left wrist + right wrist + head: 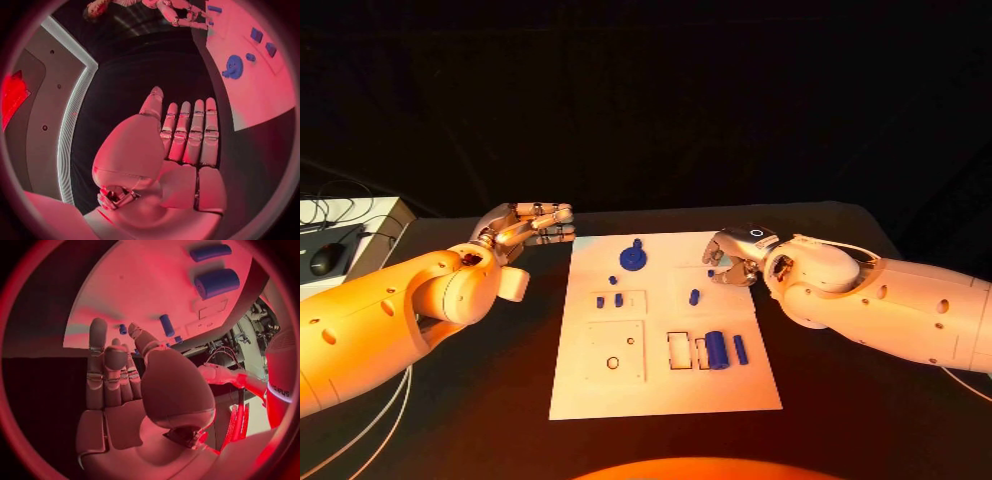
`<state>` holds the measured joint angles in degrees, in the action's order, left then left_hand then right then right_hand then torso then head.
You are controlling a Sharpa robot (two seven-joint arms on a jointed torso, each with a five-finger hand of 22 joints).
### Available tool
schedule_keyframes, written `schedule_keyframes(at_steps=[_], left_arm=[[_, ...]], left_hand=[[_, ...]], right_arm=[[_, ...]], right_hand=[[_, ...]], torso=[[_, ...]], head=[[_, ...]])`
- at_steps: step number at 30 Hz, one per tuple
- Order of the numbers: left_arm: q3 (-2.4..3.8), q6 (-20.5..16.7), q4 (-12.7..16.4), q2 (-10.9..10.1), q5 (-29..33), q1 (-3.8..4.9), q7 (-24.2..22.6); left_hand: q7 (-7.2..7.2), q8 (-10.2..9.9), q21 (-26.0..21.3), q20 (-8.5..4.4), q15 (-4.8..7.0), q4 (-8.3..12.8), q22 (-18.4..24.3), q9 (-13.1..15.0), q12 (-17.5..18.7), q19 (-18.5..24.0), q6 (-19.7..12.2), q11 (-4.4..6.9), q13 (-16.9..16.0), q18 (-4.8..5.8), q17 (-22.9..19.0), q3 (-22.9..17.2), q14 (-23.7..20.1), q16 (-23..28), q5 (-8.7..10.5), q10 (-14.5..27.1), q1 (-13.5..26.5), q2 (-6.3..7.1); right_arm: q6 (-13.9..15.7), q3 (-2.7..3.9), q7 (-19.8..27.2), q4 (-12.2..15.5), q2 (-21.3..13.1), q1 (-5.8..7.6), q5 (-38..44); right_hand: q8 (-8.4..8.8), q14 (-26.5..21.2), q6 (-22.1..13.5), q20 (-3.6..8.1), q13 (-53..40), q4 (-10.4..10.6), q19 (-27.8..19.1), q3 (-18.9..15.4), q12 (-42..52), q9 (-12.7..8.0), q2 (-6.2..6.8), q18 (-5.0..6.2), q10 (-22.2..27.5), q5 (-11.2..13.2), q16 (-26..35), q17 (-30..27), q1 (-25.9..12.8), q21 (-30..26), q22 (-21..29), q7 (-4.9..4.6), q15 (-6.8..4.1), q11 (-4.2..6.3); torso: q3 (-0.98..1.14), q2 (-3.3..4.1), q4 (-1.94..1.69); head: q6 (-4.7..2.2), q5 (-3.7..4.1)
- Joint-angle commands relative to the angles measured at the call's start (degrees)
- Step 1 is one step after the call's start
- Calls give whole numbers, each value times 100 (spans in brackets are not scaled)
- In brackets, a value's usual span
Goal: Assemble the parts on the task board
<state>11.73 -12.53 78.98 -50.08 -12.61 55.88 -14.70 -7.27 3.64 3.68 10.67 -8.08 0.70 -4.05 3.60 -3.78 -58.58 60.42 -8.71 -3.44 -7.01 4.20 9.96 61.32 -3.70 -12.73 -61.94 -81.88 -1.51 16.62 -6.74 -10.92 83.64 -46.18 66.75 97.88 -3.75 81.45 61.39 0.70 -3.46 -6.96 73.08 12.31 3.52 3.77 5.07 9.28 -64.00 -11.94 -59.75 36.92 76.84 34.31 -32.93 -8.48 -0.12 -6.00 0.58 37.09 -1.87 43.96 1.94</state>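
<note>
The task board [661, 385] lies flat in the middle of the black worktop [877, 420], squarely between the two arms, so either hand can reach its parts. Those parts are loose or seated on the board: a blue gear [633, 259] near the far edge, two small blue pegs [609, 300] on a square plate at the left, a lone short blue pin [694, 296] toward the right, and a stout blue cylinder [715, 349] with a slimmer blue rod [740, 349] just beside it at the near right (next to open rectangular slots, probably their seats).

The left hand [531, 227] waits off the board's far left corner, empty, its fingers straight and together in the left wrist view. The right hand [733, 258] hovers over the board's far right edge, also holding nothing, fingers partly bent toward the thumb. It is near the lone pin, which looks like the likeliest first pick. No part appears to be in hand yet, so assembly seems barely begun.
</note>
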Motion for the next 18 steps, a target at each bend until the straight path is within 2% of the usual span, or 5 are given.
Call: schedule_keyframes(at_steps=[1,9,10,13,18], left_arm=[[5,-16,10,2,42,-4,-48],[5,-25,22,7,42,-4,-29],[5,-25,24,6,42,-4,-28],[5,-25,32,5,42,-4,-25],[5,-25,41,3,42,-4,-17]], left_hand=[[-63,-6,23,14,4,21,9,-6,11,-41,8,22,4,-5,6,-3,38,12,34,7,-7,-57],[-86,-6,22,9,5,30,9,-6,10,-44,9,23,5,-1,5,-16,43,15,36,13,-26,-82],[-86,-6,22,9,5,30,9,-6,10,-44,9,23,5,-1,5,-16,43,15,36,13,-26,-82],[-86,-6,22,9,5,30,9,-6,10,-44,9,23,5,-1,5,-16,43,15,36,13,-26,-82],[-96,-6,21,6,7,38,10,-6,11,-43,7,23,5,4,5,-25,45,14,36,15,-40,-96]], right_arm=[[-106,-3,-187,-22,27,-3,267],[-219,-16,-198,-104,108,-36,288],[-232,-16,-196,-113,115,-42,289],[-283,-19,-188,-147,137,-58,288],[-343,-23,-179,-181,167,-90,283]], right_hand=[[17,-55,53,5,1,6,39,64,-4,1,46,46,-32,35,-37,-10,-29,-45,-56,-8,1,14],[20,-63,184,29,6,31,69,398,-10,2,-50,38,-156,54,-95,-8,-104,-106,-296,23,-23,51],[17,-58,204,32,5,43,68,479,-7,3,-102,38,-177,188,-102,-6,-95,-111,-312,25,-28,59],[22,-58,238,40,7,73,77,751,-11,2,-42,34,-206,241,-122,0,-158,-117,-403,36,-33,74],[16,-64,301,49,6,126,78,961,-9,6,-78,27,-256,213,-142,6,-208,-159,-534,47,-43,83]], torso=[[2,-1,1],[4,-2,-1],[4,-1,-1],[3,0,1],[3,0,0]], head=[[11,11],[25,13],[27,13],[34,14],[39,14]])
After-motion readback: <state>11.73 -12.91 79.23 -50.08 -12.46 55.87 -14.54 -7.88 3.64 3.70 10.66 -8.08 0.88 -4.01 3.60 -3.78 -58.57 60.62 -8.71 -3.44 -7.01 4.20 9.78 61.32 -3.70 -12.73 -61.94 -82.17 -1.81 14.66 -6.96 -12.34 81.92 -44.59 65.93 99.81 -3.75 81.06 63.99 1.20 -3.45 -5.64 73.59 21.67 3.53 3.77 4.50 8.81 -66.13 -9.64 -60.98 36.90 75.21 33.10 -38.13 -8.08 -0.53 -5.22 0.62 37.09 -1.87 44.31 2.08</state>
